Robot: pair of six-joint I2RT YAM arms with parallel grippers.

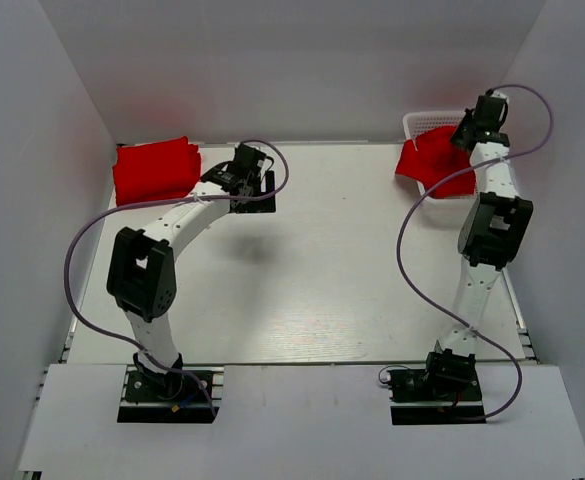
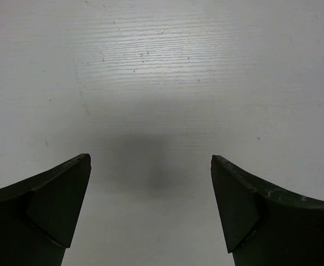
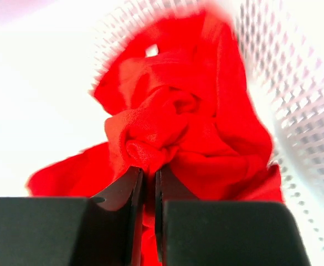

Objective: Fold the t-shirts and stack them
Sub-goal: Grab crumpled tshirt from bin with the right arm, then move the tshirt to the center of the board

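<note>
A folded red t-shirt stack (image 1: pixel 154 168) lies at the table's far left corner. A crumpled red t-shirt (image 1: pixel 432 160) hangs out of the white mesh basket (image 1: pixel 424 122) at the far right. My right gripper (image 1: pixel 464 135) is shut on a bunch of this shirt (image 3: pixel 167 133); the cloth is pinched between the fingers in the right wrist view (image 3: pixel 149 177). My left gripper (image 1: pixel 254 192) is open and empty, hovering over bare table right of the folded stack; its wrist view (image 2: pixel 150 166) shows only white tabletop.
The basket's mesh wall (image 3: pixel 294 100) rises to the right of the gripped shirt. Grey enclosure walls (image 1: pixel 32 150) surround the white table (image 1: pixel 312 280). Purple cables (image 1: pixel 412 240) loop from both arms.
</note>
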